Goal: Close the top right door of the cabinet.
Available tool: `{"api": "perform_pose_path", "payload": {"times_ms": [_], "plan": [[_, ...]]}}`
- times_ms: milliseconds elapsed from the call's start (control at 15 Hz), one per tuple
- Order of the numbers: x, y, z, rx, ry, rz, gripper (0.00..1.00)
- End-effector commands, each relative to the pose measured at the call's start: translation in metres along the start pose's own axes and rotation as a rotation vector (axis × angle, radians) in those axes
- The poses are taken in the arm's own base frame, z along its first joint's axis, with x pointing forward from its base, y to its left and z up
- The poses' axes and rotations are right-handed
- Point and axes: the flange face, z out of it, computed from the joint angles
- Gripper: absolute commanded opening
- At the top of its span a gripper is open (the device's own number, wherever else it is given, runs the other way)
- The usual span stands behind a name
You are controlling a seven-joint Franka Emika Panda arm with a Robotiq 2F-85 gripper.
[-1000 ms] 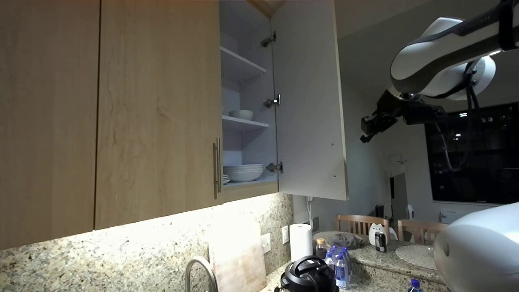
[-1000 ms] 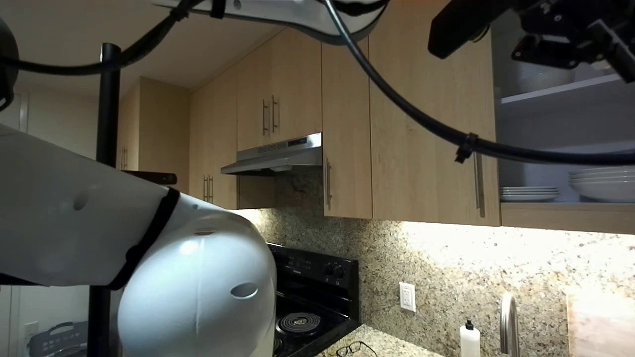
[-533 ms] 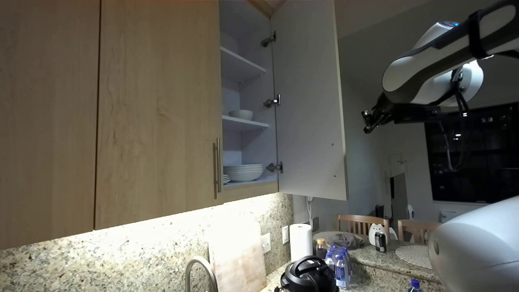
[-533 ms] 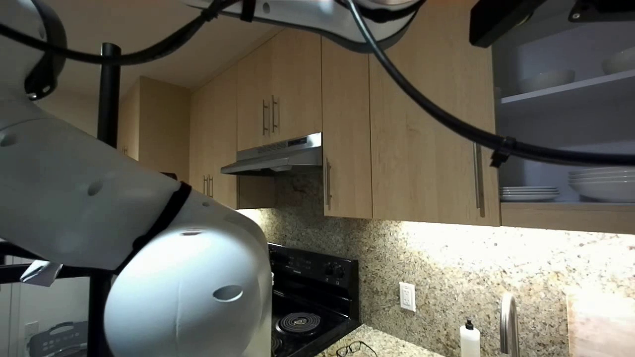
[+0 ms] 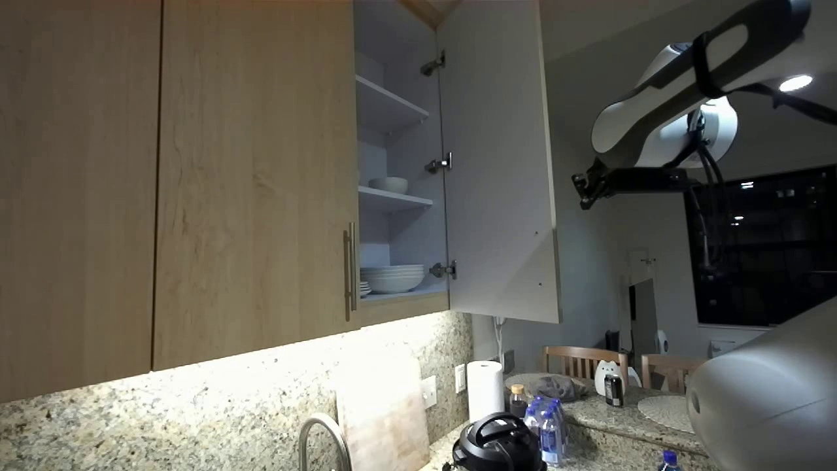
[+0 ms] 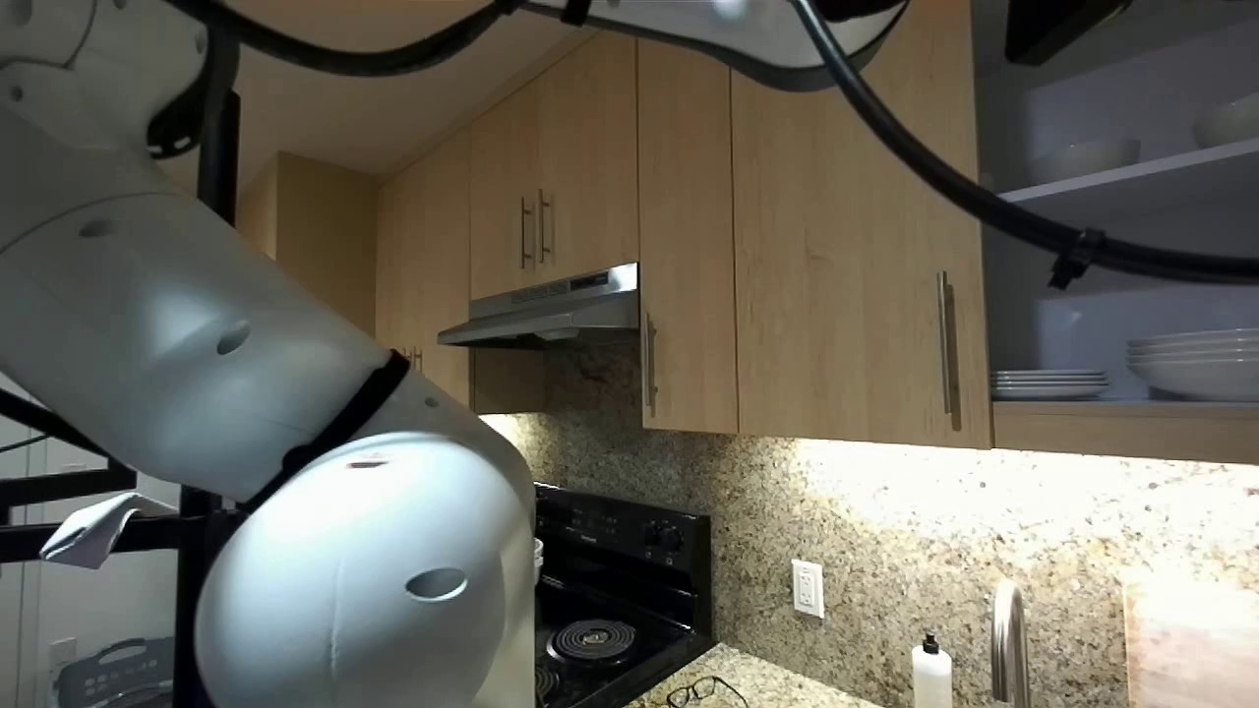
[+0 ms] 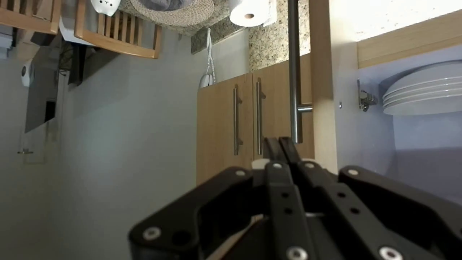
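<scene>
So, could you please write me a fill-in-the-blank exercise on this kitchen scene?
The right door stands ____ (open or shut).
In an exterior view, it shows ____ hinges.
The gripper is ____ (open or closed).
The can is ____ (upright or tipped).

Missing words: open; three; closed; upright.

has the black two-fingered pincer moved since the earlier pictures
Yes, upward: in an exterior view, the black two-fingered pincer sits a little higher against the open, flat, pale grey cabinet door.
</scene>
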Motion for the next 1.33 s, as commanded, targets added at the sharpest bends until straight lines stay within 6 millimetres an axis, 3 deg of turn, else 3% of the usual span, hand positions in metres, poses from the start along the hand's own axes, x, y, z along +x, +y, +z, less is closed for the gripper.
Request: {"api": "perform_pose_path", "payload": {"times_ms": [0,733,1267], "plan": [[0.027,-0.003,0.020,-0.016,-0.006,0.045,0.06],[0.069,-0.026,0.057,0.044,0.015,0.051,0.05],[0.059,-0.040,0.050,0.138,0.003,0.034,0.04]]}}
